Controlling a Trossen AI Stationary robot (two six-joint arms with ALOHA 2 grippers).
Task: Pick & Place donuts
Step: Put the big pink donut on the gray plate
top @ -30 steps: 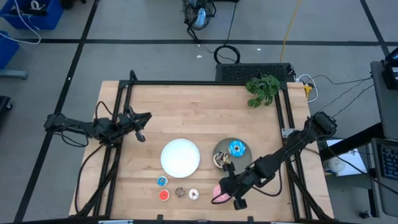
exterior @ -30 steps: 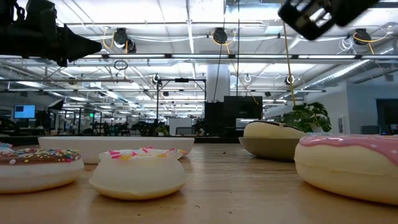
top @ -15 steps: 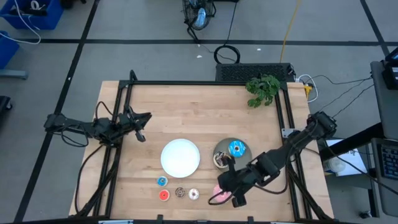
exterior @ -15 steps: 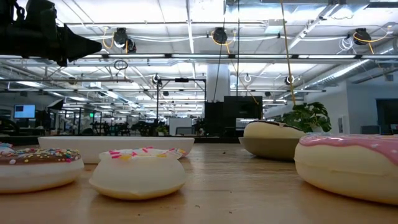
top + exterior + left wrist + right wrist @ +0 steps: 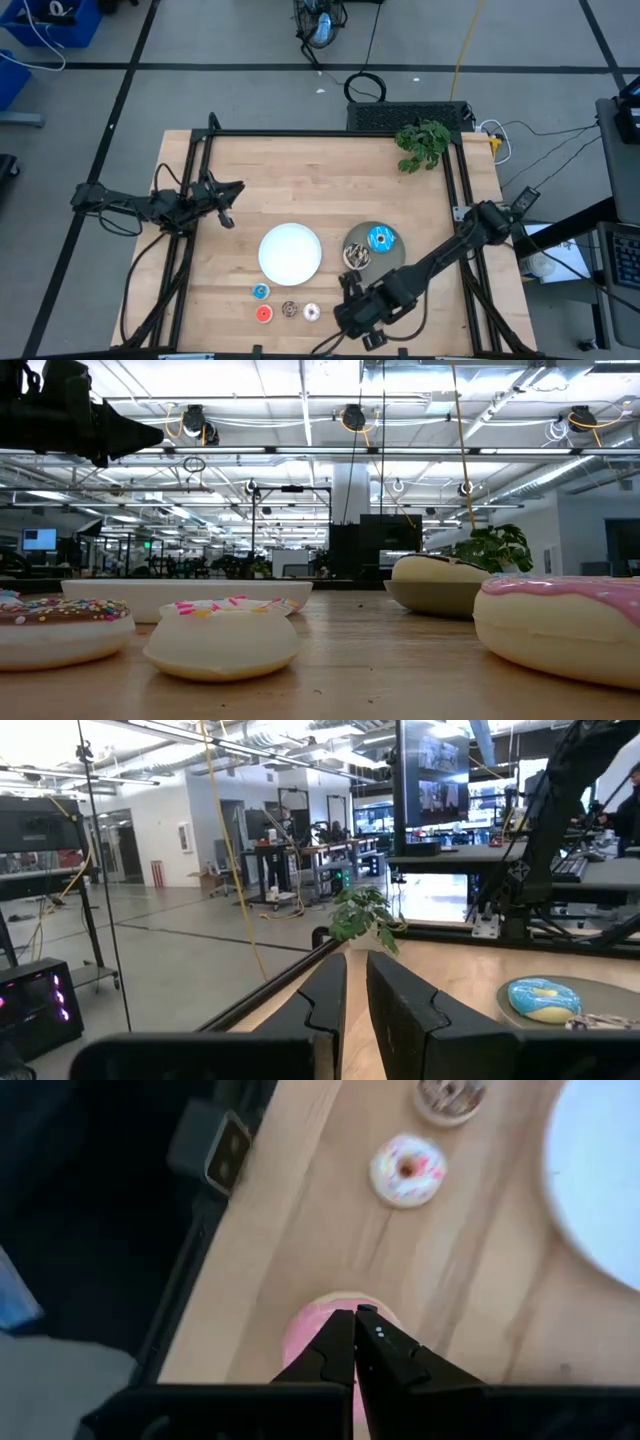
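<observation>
Right gripper (image 5: 355, 1320) over the pink donut (image 5: 312, 1335), fingers closed and empty.
Donut sits at the bench (image 5: 300, 180) front edge; left gripper (image 5: 228, 215) waits apart, fingers nearly closed, empty.

Probably lab: open-plan workbenches (image 5: 300, 855), monitors (image 5: 432, 790)

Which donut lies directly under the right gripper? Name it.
The larger pink donut, at the table's front edge. The right gripper hangs shut right over it; the whitish-pink tiny donut and the others lie farther off.
</observation>
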